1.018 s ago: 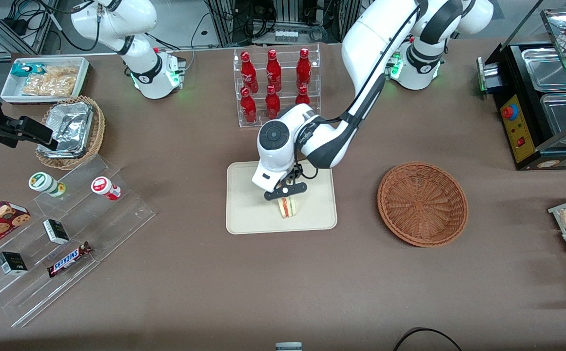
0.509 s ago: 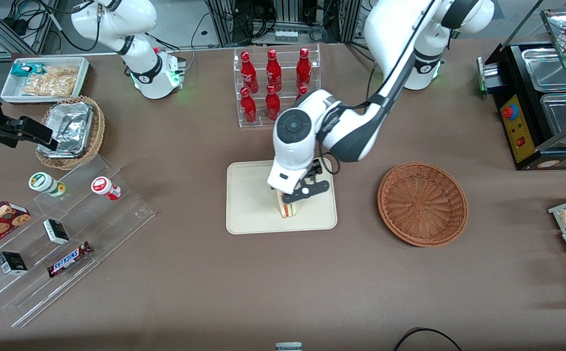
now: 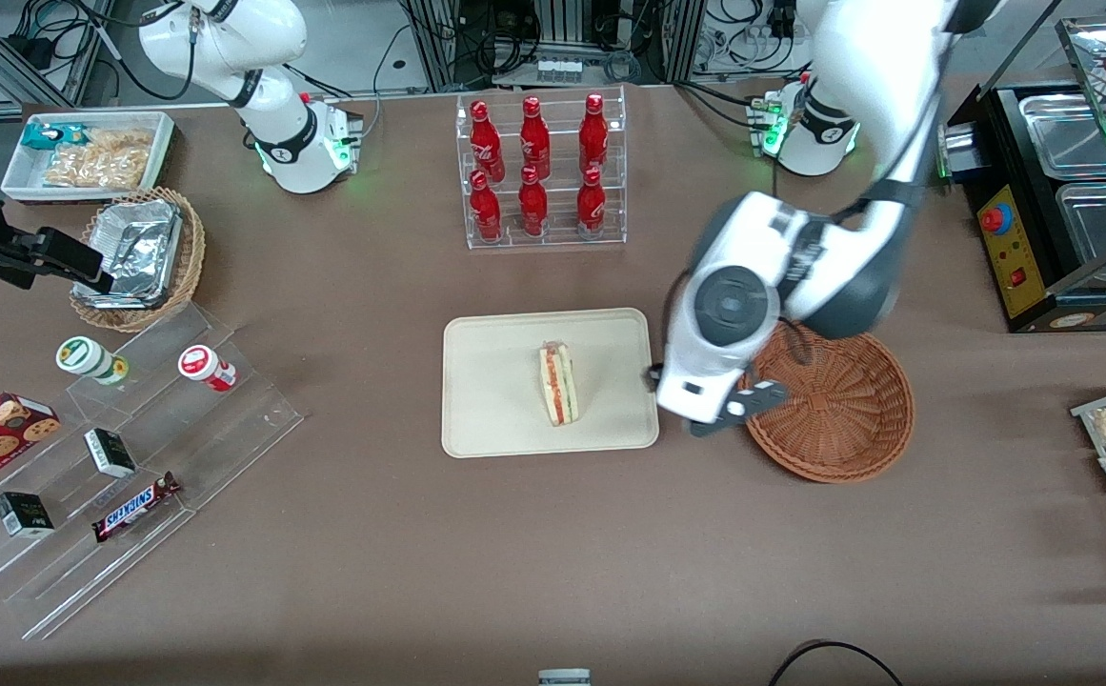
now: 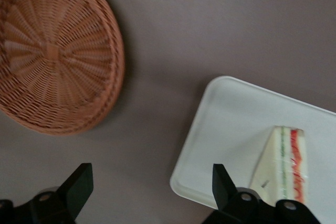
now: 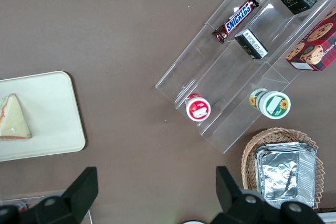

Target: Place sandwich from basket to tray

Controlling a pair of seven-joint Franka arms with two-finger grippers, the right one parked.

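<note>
The sandwich [image 5: 12,118] lies on the tray [image 5: 50,124]. A Snickers bar [image 5: 235,18] and small boxes [image 5: 251,43] sit on clear steps [image 5: 220,72]. A foil pan [image 5: 285,174] rests in a basket [image 5: 251,157].

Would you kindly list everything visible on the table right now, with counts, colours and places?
sandwich: one, white with red and green filling, on the tray.
tray: one, cream, mid-table.
basket: one, reddish-brown wicker, nothing in it, beside the tray toward the working arm's end.
bottles: six, red, in a clear rack farther from the front camera than the tray.
foil basket: one, tan wicker, toward the parked arm's end.
Snickers bar: one, on the clear stepped stand.
gripper: one, black, open, holding nothing, between tray and basket, above the basket's edge.
</note>
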